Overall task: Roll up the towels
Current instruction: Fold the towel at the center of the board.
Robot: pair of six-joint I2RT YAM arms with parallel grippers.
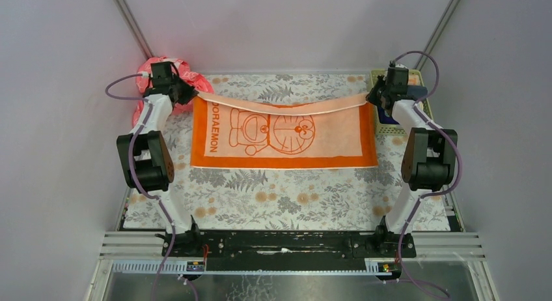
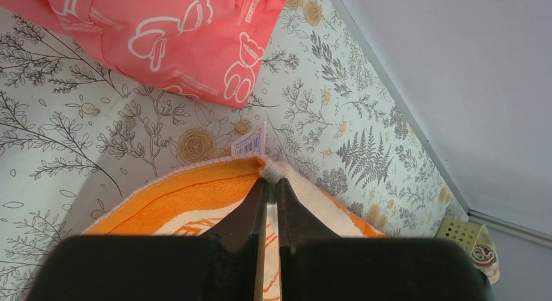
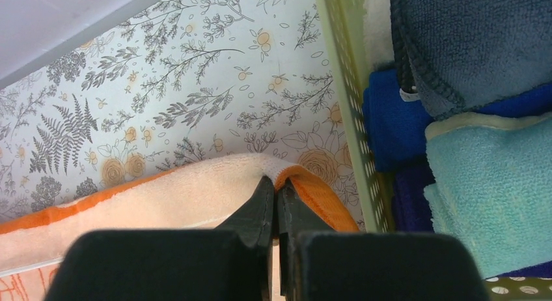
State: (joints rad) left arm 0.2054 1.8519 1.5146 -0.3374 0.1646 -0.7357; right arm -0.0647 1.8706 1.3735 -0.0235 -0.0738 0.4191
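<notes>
far hem pinched at both corners, ready to roll

the table point(image 1: 273, 206), covered in a floral print, carries everything. the orange towel point(image 1: 286, 135) lies spread flat across its far half, lettering toward the left edge. only its far hem is raised off the surface, and the hem sags in the middle between the two grips. holding both far corners keeps that hem straight and level, which i judge is meant to let it fold over toward the near edge as the start of a roll.

a pale green basket point(image 3: 348, 118) sits at the far right corner, holding a teal towel point(image 3: 488, 184) and dark blue ones already bundled, likely the place for finished rolls. a pink printed cloth point(image 2: 176, 37) lies bunched at the far left corner, clear of the work.

the left gripper point(image 2: 272, 182) is clamped tight on the towel's far left corner, right by the sewn label point(image 2: 250, 143). the right gripper point(image 3: 275, 182) is likewise pinched shut on the far right corner, just beside the basket wall.
</notes>
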